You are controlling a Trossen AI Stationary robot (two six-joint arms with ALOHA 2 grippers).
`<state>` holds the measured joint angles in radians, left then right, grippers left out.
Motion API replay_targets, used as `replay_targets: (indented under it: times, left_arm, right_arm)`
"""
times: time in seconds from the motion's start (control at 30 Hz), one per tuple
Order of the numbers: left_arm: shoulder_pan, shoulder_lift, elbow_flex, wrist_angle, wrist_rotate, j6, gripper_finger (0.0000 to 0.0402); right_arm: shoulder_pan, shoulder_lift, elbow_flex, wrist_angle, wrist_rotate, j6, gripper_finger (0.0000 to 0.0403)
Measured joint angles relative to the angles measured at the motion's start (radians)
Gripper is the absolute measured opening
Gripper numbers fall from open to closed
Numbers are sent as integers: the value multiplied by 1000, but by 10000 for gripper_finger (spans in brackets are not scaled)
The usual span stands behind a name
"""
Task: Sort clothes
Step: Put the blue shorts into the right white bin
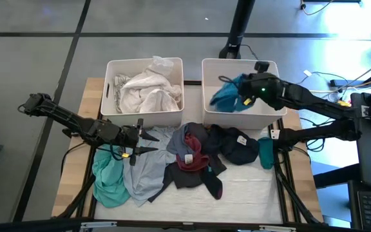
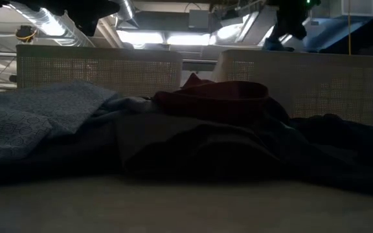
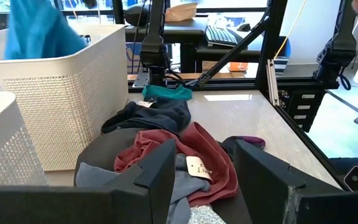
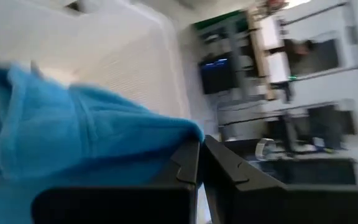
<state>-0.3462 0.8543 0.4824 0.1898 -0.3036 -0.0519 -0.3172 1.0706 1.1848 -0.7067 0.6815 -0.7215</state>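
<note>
Right pincer (image 1: 242, 98) hangs over the right-hand white bin (image 1: 270, 115), clenched on a fold of the bright blue garment (image 1: 227, 95), whose bulk droops below and beside the fingers into the bin; in the right wrist view the two dark fingers meet with blue cloth (image 4: 73, 137) pinched at their tips. The step in hand looks like the drop-off of a coloured piece into its bin, so the next move calls for parting the fingers and letting the cloth fall clear of the bin wall, then lifting away without snagging it. Left pincer (image 1: 142, 140) hovers low over the near-left part of the heap, jaws partly open and grasping nothing, with the pale grey-blue garment (image 1: 148, 169) just beneath and the teal-green garment (image 1: 108, 180) behind it toward the desk's edge. Straight ahead of its fingers lie the dark red garment (image 3: 194, 155) with a small tag, and the black clothes (image 1: 234, 147) farther on. Beside this pincer, on its far side, the left-hand bin (image 1: 111, 111) holds the white clothes (image 1: 148, 90). Much of the pile is still on the desk (image 1: 250, 193), so the sorting seems perhaps half done; the left pincer's next pick would need a descent onto one layer only, since the garments overlap.
</note>
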Motion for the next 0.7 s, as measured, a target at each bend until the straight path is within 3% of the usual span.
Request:
replay_targets:
  times: [0.17,0.43,0.7]
  left_arm:
    - [0,0,0,0,0,0,153]
    - [0,0,0,0,0,0,153]
    - [0,0,0,0,0,0,153]
  right_arm:
    - [-26,10,-82,-2,-102,63,17]
    - [-24,55,-127,10,-115,114,26]
    - [-23,67,-91,-45,-152,81,145]
